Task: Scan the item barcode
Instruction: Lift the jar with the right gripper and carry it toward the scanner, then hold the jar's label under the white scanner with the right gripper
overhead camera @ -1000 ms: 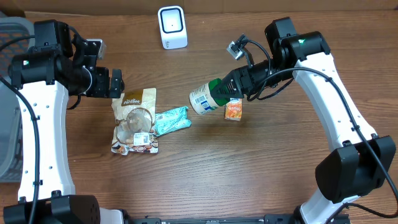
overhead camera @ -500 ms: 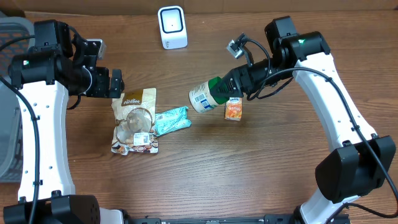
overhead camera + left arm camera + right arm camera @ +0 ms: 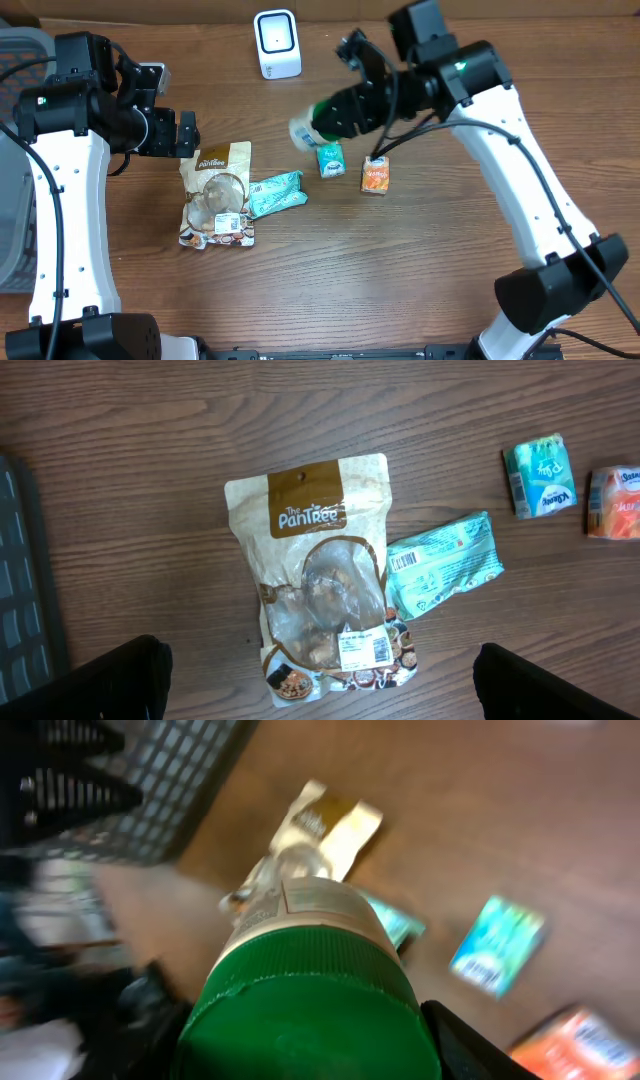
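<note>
Dark basket (image 3: pixel 14 150) at far-left edge of counter (image 3: pixel 420 280). Left tool (image 3: pixel 175 132) hovers just left of brown snack pouch (image 3: pixel 318 580), fingers (image 3: pixel 110 680) wide apart, nothing held. Teal packet (image 3: pixel 443 563) lies flat, touching pouch's right edge. White scanner (image 3: pixel 277 43) stands at far side. Jar (image 3: pixel 303 131) in air to near right of scanner, tilted, base pointing left; label blurred. Small teal box (image 3: pixel 330 158) just below it in overhead view, orange box (image 3: pixel 376 175) to right. Right tool (image 3: pixel 335 112) clamped on jar's green cap (image 3: pixel 310 1010).
</note>
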